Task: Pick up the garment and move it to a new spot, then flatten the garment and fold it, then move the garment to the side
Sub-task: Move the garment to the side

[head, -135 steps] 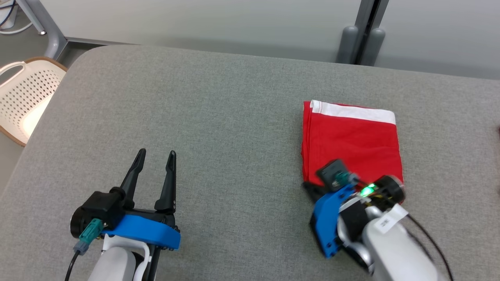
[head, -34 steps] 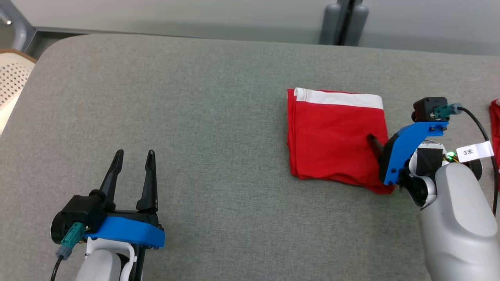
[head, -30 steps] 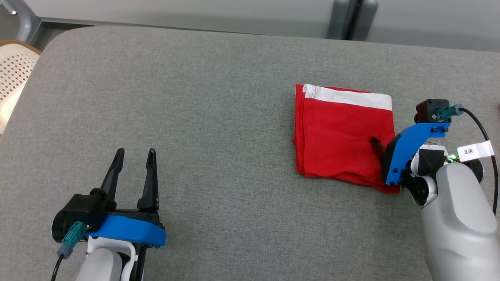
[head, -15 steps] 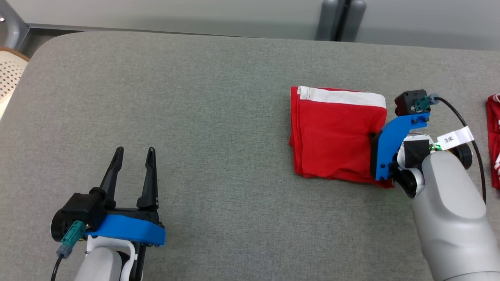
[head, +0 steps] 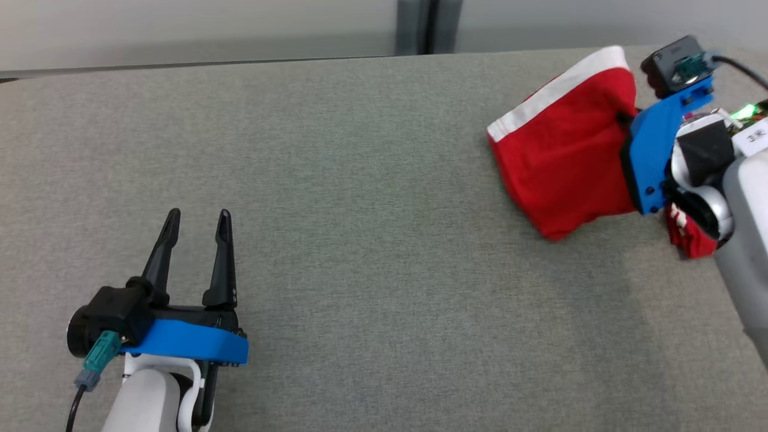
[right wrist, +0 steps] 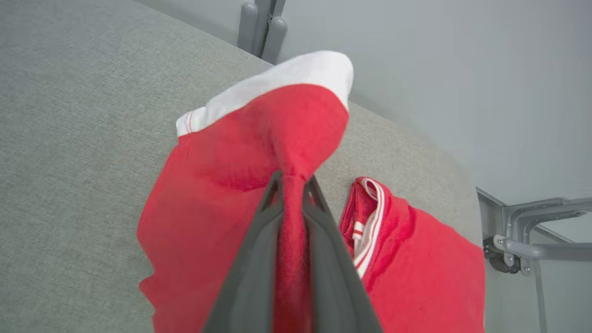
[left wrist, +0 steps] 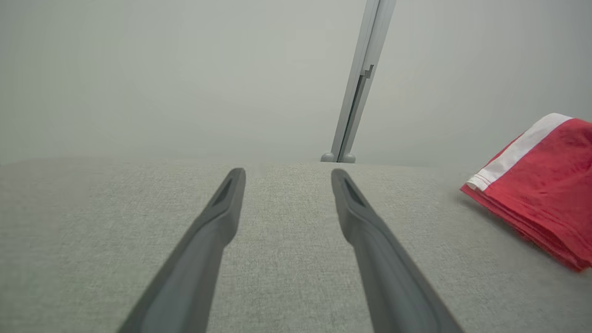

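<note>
The folded red garment (head: 564, 156) with a white band hangs lifted off the grey table at the far right, its lower corner drooping. My right gripper (right wrist: 292, 182) is shut on its right edge, red cloth bunched between the two fingers (right wrist: 259, 259). The same garment (left wrist: 541, 185) sits at the right edge of the left wrist view. Near the table's front left, my left gripper (head: 195, 215) rests open with nothing between its fingers (left wrist: 217, 222).
A second red garment with white-striped trim (right wrist: 416, 259) lies on the table just right of the held one, and a corner of it (head: 687, 234) peeks out under my right wrist. A grey post (head: 427, 27) stands behind the table. A metal frame (right wrist: 532, 231) stands off the table's right end.
My right gripper has lifted the folded garment off the table and carried it right and farther back. The head camera has swung right. The left arm has moved a little.
</note>
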